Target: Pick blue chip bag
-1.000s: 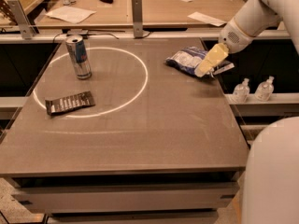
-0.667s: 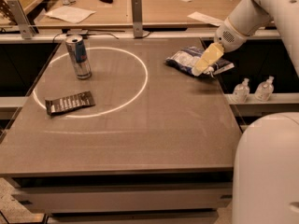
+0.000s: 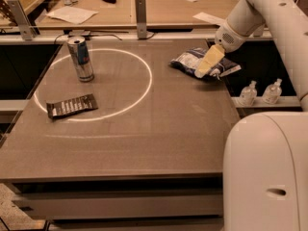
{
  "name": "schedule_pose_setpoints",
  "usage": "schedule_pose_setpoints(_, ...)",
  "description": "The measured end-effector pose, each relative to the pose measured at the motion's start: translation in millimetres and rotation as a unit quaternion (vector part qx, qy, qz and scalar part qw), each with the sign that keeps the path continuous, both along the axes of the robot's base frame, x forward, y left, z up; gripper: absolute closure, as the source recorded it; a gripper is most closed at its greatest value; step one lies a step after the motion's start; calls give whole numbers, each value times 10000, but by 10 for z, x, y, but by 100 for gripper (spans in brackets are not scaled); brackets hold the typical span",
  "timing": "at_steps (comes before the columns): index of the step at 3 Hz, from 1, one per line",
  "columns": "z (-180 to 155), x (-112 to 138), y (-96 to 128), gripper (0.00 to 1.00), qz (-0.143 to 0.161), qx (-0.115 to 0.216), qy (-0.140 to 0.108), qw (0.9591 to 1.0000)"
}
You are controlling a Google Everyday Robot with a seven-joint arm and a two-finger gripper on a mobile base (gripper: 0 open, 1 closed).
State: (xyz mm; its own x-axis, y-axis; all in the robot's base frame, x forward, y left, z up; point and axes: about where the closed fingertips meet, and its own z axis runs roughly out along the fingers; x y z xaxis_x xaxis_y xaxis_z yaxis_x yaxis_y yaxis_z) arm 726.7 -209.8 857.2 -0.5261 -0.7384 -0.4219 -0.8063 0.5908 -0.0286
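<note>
At eight o'clock on the grey tabletop [image 3: 159,129], a flat dark brown wrapper [image 3: 72,105] is lying. A tall silver-and-blue drink can [image 3: 81,58] is standing at ten o'clock. At two o'clock, near the edge, the puffy blue chip bag [image 3: 187,59] is lying with the yellowish claw [image 3: 202,71] pointing down onto it; whether it is apart or together, I cannot tell.

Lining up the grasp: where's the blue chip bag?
In camera view, the blue chip bag lies far right on the table, outside the white ring, under the end effector.

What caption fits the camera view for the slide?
Gripper at the blue chip bag, far right of the table; can and wrapper sit left.
</note>
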Motion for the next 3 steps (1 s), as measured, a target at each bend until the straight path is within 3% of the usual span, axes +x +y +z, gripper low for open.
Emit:
schedule_pose_setpoints(1,-122,73,-49,16,71,-209,40,9997)
schedule_pose_setpoints(3,-176,45,-64,63,450,-436,33,9980)
